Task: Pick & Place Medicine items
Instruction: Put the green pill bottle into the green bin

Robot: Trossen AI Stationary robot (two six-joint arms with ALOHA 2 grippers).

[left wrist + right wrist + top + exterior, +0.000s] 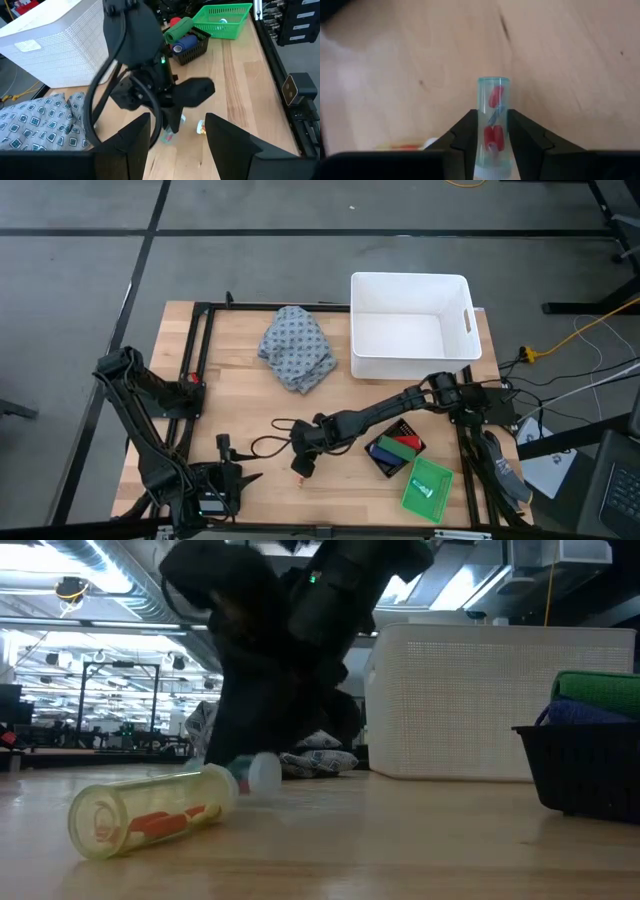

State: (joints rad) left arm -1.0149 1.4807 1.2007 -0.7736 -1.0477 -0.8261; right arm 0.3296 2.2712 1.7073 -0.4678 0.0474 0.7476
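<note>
My right gripper (493,131) is over the table's near middle (303,457) and is shut on the pale teal vial (493,107), which has red capsules inside and a white cap. The orange-and-white tube (150,817) lies on its side on the table beside it (201,128). The blue cylinder (183,43), green cylinder (179,30) and red block (404,444) sit in a black basket (385,463). My left gripper (176,137) waits open at the table's near left (228,475). My right gripper pinches the teal vial's clear body (493,120) between its two fingers (466,132). The vial lies along the fingers, white cap end (492,172) back toward the wrist, far end sticking out past the tips. Whether it is clear of the table I cannot tell.
A white bin (410,330) stands at the far right. A patterned cloth (297,347) is bunched left of it. A green basket (428,487) holding a small item sits near the black basket. A black cable (268,442) loops in the air by the right gripper.
</note>
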